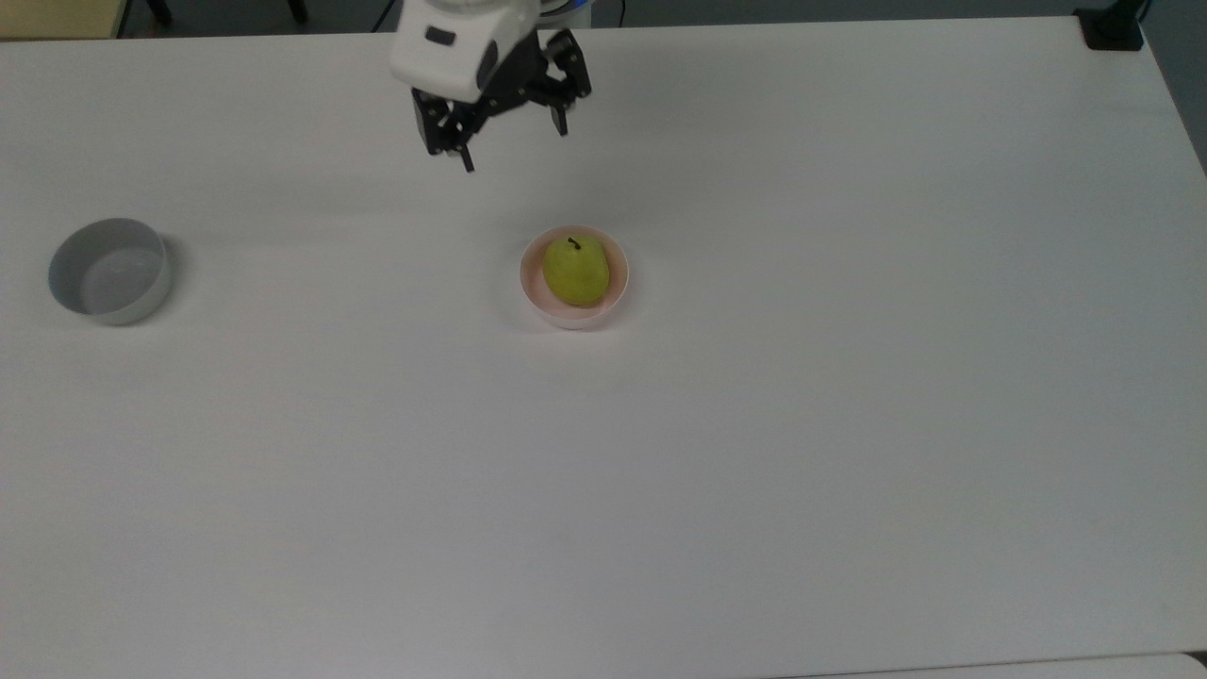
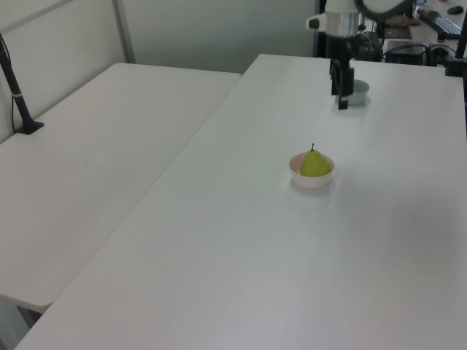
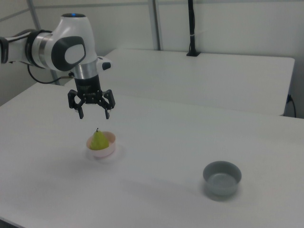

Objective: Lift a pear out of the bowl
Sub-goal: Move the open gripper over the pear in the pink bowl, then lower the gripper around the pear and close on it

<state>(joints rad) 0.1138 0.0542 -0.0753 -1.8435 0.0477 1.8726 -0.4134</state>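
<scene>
One pear [image 1: 575, 271] is sitting in the one pale pink bowl [image 1: 618, 283] near the middle of the white table [image 1: 849, 424]; the fruit is yellow-green, and its short dark stem is pointing up in the left view and the right view. In the left view the pear [image 2: 315, 164] is rising above the rim of the pink bowl [image 2: 311, 179], and in the right view the pear [image 3: 99, 140] is filling most of the pink bowl [image 3: 108, 151]. One grey straight-sided bowl [image 1: 110, 271] is standing well apart from the pink one, far toward the top view's left, and nothing is lying in it; in the right view the grey bowl [image 3: 222, 178] is sitting toward the right view's right, and in the left view the grey bowl [image 2: 359, 90] is partly hidden behind the arm. One white Franka arm is reaching over the table, and its gripper [image 1: 509, 141] is hanging in the air, apart from the pear and from both bowls. In the right view the gripper [image 3: 92, 114] is hovering above the pear, a little toward the right view's left, with its two black jaws spread wide and holding nothing. In the left view the gripper [image 2: 342, 102] is pointing down in front of the grey bowl. A second white table [image 2: 95, 168] is standing alongside the first, and a dark post [image 3: 191, 28] is rising from it.
</scene>
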